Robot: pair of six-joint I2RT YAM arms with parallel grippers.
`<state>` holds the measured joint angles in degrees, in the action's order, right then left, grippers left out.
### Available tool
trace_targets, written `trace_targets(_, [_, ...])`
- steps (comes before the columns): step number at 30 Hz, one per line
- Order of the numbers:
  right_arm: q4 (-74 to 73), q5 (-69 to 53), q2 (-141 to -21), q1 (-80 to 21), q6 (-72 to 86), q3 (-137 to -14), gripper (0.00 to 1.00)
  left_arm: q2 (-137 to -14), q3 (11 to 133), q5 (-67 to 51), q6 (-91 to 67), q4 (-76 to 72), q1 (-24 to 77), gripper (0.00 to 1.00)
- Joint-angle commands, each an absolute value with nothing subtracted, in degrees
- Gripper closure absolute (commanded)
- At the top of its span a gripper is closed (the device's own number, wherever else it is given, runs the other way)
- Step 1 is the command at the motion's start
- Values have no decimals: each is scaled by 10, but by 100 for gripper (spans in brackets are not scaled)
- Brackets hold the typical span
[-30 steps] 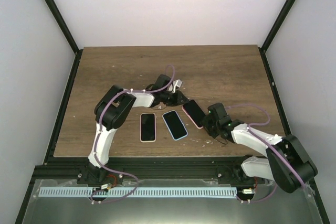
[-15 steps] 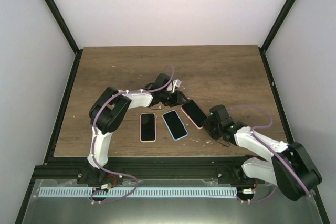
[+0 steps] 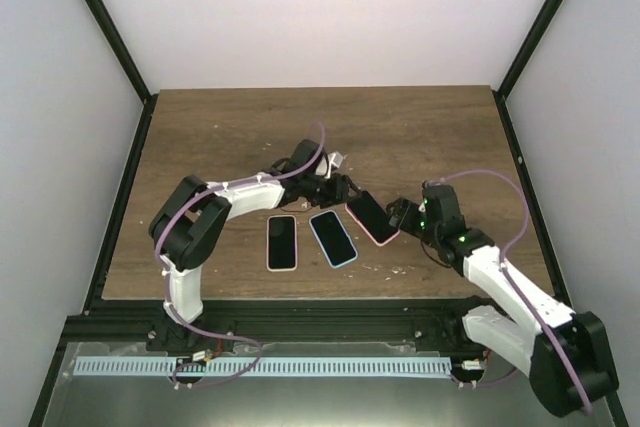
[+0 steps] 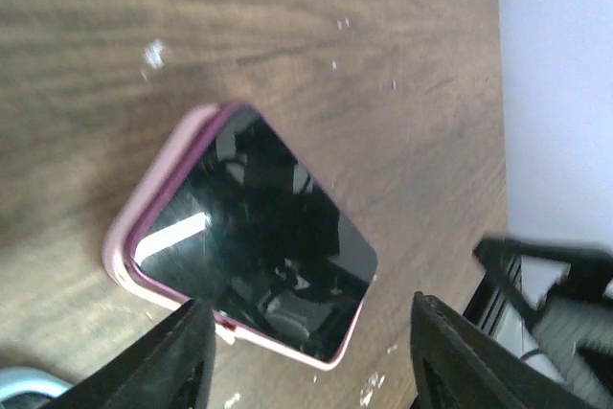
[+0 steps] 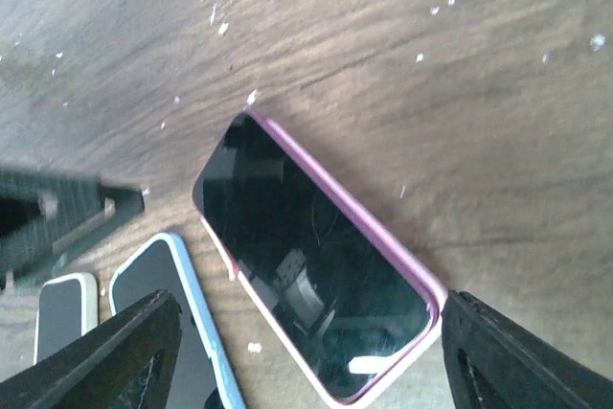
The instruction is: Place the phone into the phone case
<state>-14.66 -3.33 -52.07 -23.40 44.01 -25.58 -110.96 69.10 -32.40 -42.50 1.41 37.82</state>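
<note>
Looking down, we see the black phone (image 3: 371, 216) lying in the pink case (image 4: 151, 189) at centre frame, on the wooden table (image 3: 420, 127). The left gripper (image 3: 338, 190) is at its upper-left end and the right gripper (image 3: 402, 215) at its lower-right end, both spread wide and holding nothing. The phone is possibly not fully seated; blur hides it. A blue-cased phone (image 3: 332, 238) and a white-cased phone (image 3: 282, 242) lie to the left.

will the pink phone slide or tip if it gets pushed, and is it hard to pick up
It would probably slide, not tip: the pink phone seems to lie flat on the wooden table. Its glossy screen shows reflections, so the top is likely slick and scratch-prone. It looks thin and stiff, so lifting likely means pinching across its pink rim.
</note>
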Motion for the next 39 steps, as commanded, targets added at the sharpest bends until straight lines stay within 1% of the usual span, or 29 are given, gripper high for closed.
trace_targets(1, [-116,-132,-584,-167,320,-300,27,-1088,670,-326,-481,15,410,40])
trace_targets(3, [-111,-184,-613,-159,302,-312,33,-1079,665,-311,-487,31,420,38])
trace_targets(4, [-103,-213,-621,-160,296,-313,38,-1073,660,-305,-489,43,422,37])
trace_targets(7, [-64,-283,-621,-166,313,-287,53,-1045,649,-285,-487,68,408,37])
trace_targets(8, [-51,-291,-614,-175,324,-276,55,-1033,644,-279,-484,72,400,37])
trace_targets(11, [-22,-272,-607,-218,353,-254,56,-991,626,-271,-482,79,367,37])
trace_targets(15, [15,-256,-634,-261,383,-242,55,-928,599,-262,-472,97,322,36])
trace_targets(20, [47,-238,-697,-308,394,-257,53,-860,554,-258,-455,113,275,36])
trace_targets(23, [24,-201,-755,-343,396,-288,51,-822,530,-251,-444,121,257,36])
trace_targets(27, [16,-157,-808,-371,398,-312,51,-782,501,-245,-438,125,248,36])
trace_targets(33, [41,-169,-866,-417,395,-346,50,-754,490,-239,-429,132,248,37])
trace_targets(39, [68,-180,-930,-480,424,-374,51,-775,469,-253,-429,112,248,39])
